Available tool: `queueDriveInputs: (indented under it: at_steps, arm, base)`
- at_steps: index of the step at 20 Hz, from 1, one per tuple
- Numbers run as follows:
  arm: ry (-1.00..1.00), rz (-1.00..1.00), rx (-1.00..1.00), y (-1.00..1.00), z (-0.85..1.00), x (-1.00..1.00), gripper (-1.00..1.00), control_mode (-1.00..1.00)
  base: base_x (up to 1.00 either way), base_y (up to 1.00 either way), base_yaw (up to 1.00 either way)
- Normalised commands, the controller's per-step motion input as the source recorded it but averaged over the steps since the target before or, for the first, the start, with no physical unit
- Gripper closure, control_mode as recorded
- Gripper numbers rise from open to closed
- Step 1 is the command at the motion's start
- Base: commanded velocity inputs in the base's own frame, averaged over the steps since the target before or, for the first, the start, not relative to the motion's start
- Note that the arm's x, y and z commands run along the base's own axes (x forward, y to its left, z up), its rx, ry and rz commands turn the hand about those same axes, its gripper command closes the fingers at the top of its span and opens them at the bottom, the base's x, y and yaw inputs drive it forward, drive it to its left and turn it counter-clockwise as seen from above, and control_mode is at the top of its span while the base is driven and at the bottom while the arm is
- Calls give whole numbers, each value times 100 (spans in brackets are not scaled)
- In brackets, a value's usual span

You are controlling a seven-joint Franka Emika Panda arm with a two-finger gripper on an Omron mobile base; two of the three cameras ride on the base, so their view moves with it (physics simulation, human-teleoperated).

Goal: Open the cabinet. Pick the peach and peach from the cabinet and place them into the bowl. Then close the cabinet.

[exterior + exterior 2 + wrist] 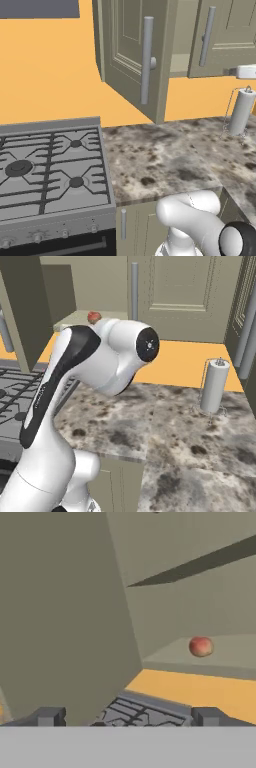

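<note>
Left base view: the cabinet [150, 55] hangs above the speckled counter [165, 160]. Its left door [135, 55] stands swung out toward the stove [50, 170], and its right door [225, 35] is shut. A paper-towel roll [243, 111] stands on the counter near the right edge. The open left door overhangs the counter; an arm swinging low to the left could strike its edge or its long bar handle [147, 60].

Right base view: the arm's white elbow [125, 356] rises in front of the cabinet opening. A reddish-pink peach [93, 317] rests on the bottom board [75, 320] inside, just behind the elbow. The other peach and the bowl cannot be made out. The elbow sits close to the opening, so a hasty reach could brush the peach and roll it off the board's front edge.

Hand view: the gripper [127, 717] holds its two dark fingertips [47, 716] wide apart with nothing between them. The peach lies up and to the right of the gripper's line, well apart from it, on the pale board. The inner face of the open door [60, 612] is near on the left. An approach made without recentring is likely to close on air or nudge the fruit toward the back wall.
</note>
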Motion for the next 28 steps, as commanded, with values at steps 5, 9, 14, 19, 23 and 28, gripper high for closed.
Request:
queueDriveInputs:
  at_steps: [5, 9, 14, 19, 23, 28]
  arm:
    - [-6, -38, -12, -11, 30, 1, -100, -100]
    - [0, -31, -5, 0, 1, 3, -100, -100]
    - [0, -13, 0, 0, 0, 0, -100, -100]
    - [-7, 0, 0, -22, 0, 4, -100, -100]
    - [-13, 0, 0, -40, 0, 9, -100, -100]
    - [-5, -11, -5, -6, -2, 35, -100, -100]
  base:
    - [0, 0, 0]
    - [0, 0, 0]
    - [0, 0, 0]
    - [0, 0, 0]
    - [0, 0, 0]
    - [0, 0, 0]
